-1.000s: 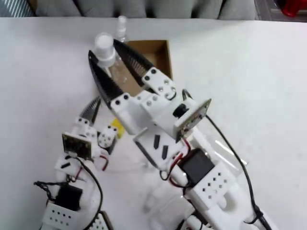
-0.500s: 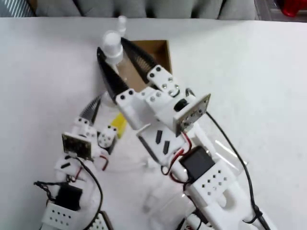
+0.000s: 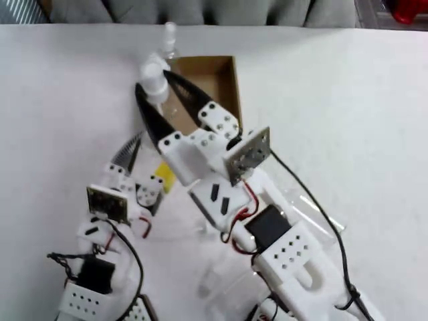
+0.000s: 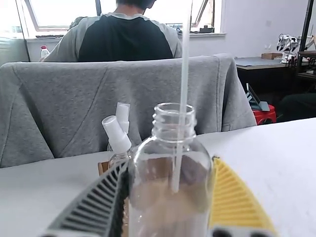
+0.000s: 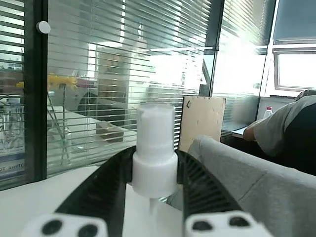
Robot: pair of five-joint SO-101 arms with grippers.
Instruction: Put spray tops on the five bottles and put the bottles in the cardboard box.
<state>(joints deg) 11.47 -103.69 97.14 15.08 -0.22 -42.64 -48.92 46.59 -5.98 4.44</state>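
Observation:
My right gripper is shut on a white spray top, its black fingers pressed to both sides of the spray top. The top's thin dip tube runs down into the open neck of a clear bottle. My left gripper is shut on that bottle, upright between a grey and a yellow finger. Seen from above, the left gripper sits low, under the right arm. The cardboard box lies just behind, with capped bottles at it.
A capped bottle stands by the box's far left corner. A grey padded chair back runs along the table's far edge. Some clear plastic lies beside the right arm. White table stretches to the right of the box.
The right gripper has carried the spray top a little to the right and down towards the left gripper, and its wrist has rolled. The left arm has stayed put.

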